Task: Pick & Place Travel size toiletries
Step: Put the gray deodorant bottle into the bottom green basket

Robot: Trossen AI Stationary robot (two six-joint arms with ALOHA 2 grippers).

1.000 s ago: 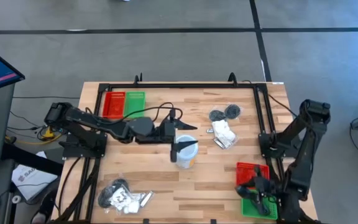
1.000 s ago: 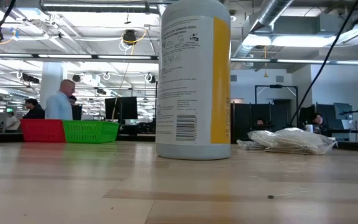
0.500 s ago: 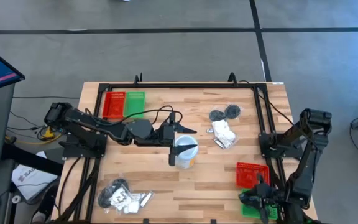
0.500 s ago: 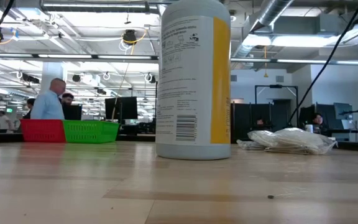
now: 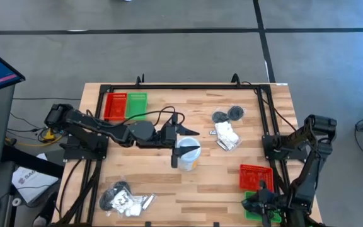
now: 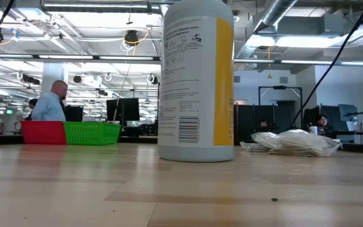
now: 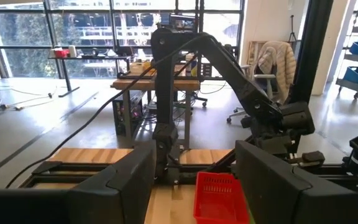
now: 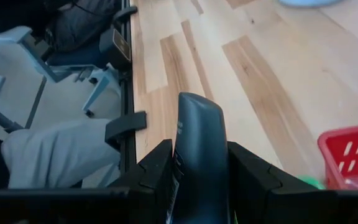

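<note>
**Two arms, a white bottle and small toiletries on the table**

At the near left corner of the wooden table [image 5: 162,183] lies a pile of travel size toiletries [image 5: 126,199]: dark round flat pieces, white sachets and slim silvery tubes. At the far left stand a red tray [image 5: 114,106] and a green tray [image 5: 137,104], side by side and touching.

The left arm reaches from the left edge toward the middle. The left gripper [image 5: 183,146] is high above the white bottle [image 5: 188,154], with its jaws partly open.

To the right of the bottle, two dark round pieces [image 5: 227,115] lie side by side. White sachets [image 5: 227,137] sit just near them.

At the near right corner, a second red tray [image 5: 252,176] stands beside a second green tray [image 5: 252,208]. The right gripper [image 5: 261,197] hangs over the green one, with its jaws clamped on a dark grey piece [image 8: 199,149].
</note>
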